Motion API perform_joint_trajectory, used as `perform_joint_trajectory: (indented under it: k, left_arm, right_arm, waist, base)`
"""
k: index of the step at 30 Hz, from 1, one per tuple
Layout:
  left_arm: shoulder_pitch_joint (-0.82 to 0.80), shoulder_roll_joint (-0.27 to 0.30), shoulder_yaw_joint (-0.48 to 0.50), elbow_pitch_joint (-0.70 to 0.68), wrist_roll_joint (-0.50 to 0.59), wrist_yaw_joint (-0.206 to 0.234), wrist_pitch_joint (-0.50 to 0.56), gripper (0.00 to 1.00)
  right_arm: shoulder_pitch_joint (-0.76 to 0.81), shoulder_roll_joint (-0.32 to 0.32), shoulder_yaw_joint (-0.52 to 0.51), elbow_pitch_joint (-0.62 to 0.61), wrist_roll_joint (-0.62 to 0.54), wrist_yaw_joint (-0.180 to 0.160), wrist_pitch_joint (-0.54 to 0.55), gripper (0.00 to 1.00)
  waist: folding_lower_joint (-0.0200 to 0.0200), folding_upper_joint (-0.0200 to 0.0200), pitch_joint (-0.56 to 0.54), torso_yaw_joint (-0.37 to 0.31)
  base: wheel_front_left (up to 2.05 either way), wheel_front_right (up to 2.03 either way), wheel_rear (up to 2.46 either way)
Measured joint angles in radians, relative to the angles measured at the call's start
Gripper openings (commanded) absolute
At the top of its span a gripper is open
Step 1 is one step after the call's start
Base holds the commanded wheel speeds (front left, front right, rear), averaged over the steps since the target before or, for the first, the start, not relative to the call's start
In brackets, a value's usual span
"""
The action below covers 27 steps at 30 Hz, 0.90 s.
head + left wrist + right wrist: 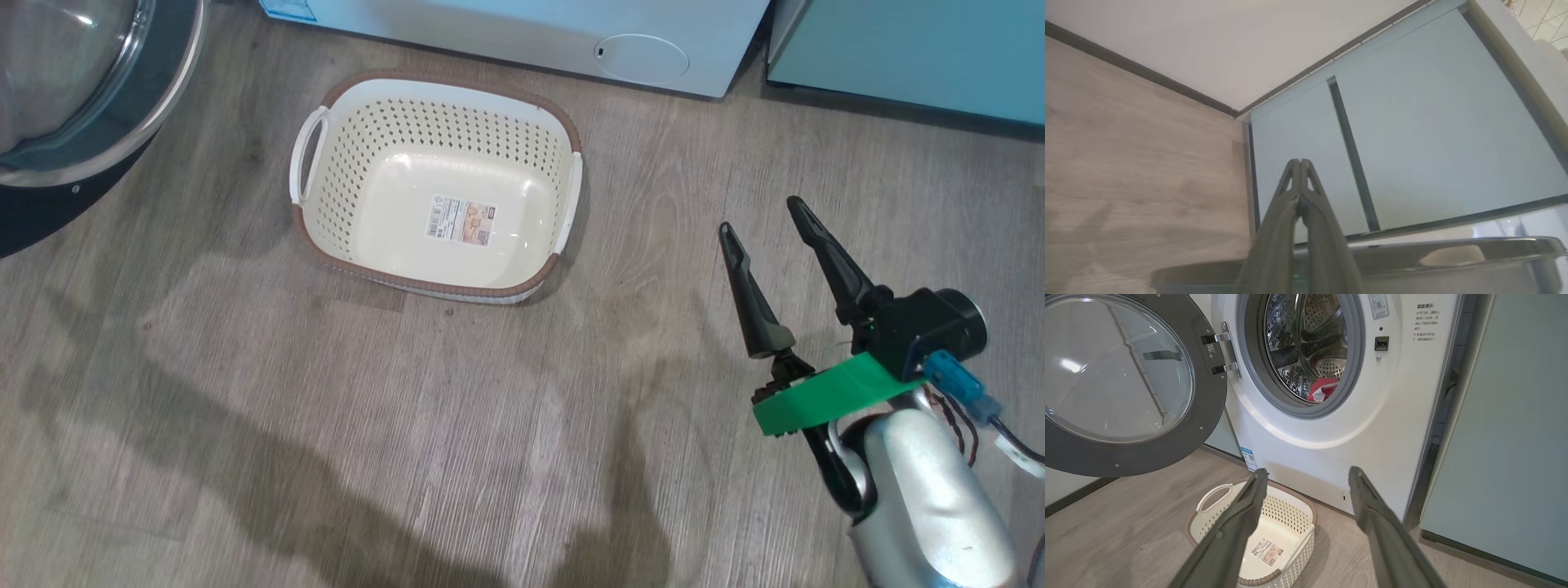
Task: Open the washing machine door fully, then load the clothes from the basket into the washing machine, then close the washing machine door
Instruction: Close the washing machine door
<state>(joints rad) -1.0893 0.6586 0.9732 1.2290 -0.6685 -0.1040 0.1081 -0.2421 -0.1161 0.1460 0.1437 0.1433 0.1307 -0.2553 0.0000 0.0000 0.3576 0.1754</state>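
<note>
The cream basket [437, 189] [1257, 535] stands on the wood floor before the white washing machine [531, 33] [1339, 416], with just its paper label inside. The door [77, 98] [1122, 384] is swung wide to the left. The red and white clothes [1323, 388] lie in the drum, low behind the grey rim. My right gripper [759, 216] [1308, 475] hangs open to the right of the basket, nothing between its fingers. My left gripper [1300, 162] is shut and empty, pointing at pale cabinet doors, just above the door's curved rim [1412, 261].
Pale teal cabinets [906, 49] [1506, 437] [1412, 143] stand right of the washer and beside the open door. A round filter cover [641, 57] marks the washer's base. Open wood floor [326, 425] stretches in front of the basket, crossed by my arms' shadows.
</note>
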Motion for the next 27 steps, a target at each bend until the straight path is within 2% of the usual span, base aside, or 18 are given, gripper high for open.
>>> perform_joint_trajectory:
  k: [8, 20, 26, 27]
  left_arm:
    - [-0.031, 0.002, 0.029, 0.051, -0.073, -0.016, 0.157, 0.00]
    - [-0.030, 0.001, 0.024, 0.048, -0.117, -0.016, 0.280, 0.00]
    - [-0.006, -0.029, -0.004, 0.001, -0.149, -0.017, 0.367, 0.00]
    - [0.009, -0.055, -0.004, -0.025, -0.182, -0.017, 0.398, 0.00]
  right_arm:
    - [0.004, 0.011, 0.007, 0.000, 0.000, 0.000, 0.000, 1.00]
    - [0.006, 0.014, 0.000, 0.002, 0.000, 0.000, 0.000, 1.00]
    - [0.006, 0.017, -0.002, 0.008, 0.000, 0.000, 0.000, 1.00]
    - [0.006, 0.020, -0.004, 0.009, 0.000, 0.000, 0.000, 1.00]
  waist:
    - [0.0000, 0.0000, -0.009, -0.006]
    - [0.0000, 0.0000, -0.019, -0.008]
    - [0.0000, 0.0000, -0.037, -0.008]
    - [0.0000, 0.0000, -0.048, -0.008]
  base:
    - [0.00, 0.00, 0.00]
    - [0.00, 0.00, 0.00]
    - [0.00, 0.00, 0.00]
    - [0.00, 0.00, 0.00]
